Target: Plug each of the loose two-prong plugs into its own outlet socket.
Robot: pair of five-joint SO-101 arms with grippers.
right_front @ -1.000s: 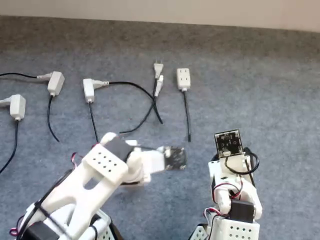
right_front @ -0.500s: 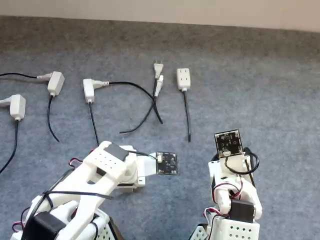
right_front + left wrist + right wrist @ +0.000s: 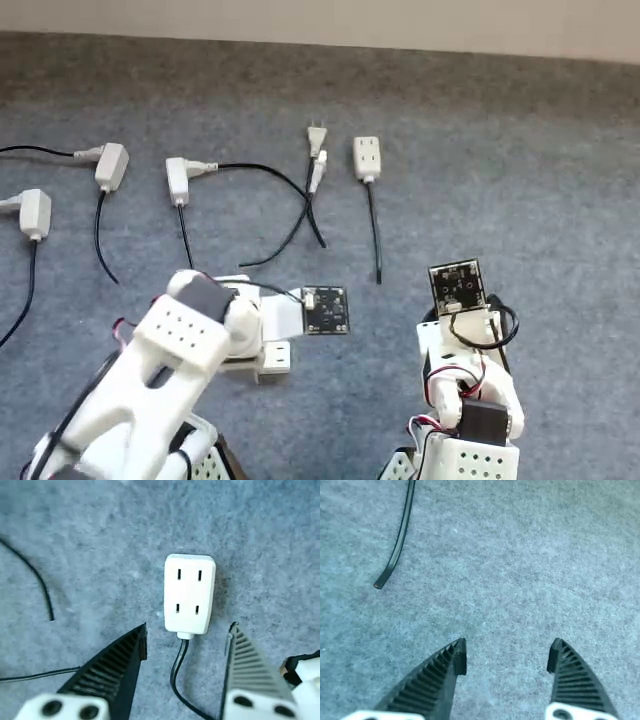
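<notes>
Over the last second the left arm [image 3: 190,335] has drawn its wrist back a little, so I judge it has just let go of the outlet socket and is drawing away. The left gripper [image 3: 187,627] is empty with jaws apart, facing the free outlet socket [image 3: 367,157], and the right gripper [image 3: 507,642] is also apart and empty. The loose plug [image 3: 316,133] lies flat beside the far socket, its long axis running near to far and its prongs pointing away from the arms

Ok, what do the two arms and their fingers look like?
The left arm and right arm are white plastic with dotted hole plates, black servos, thin red and black wires, and a square black camera board at each wrist. Both pairs of fingers are black, ribbed, tapered wedges on white bases.
</notes>
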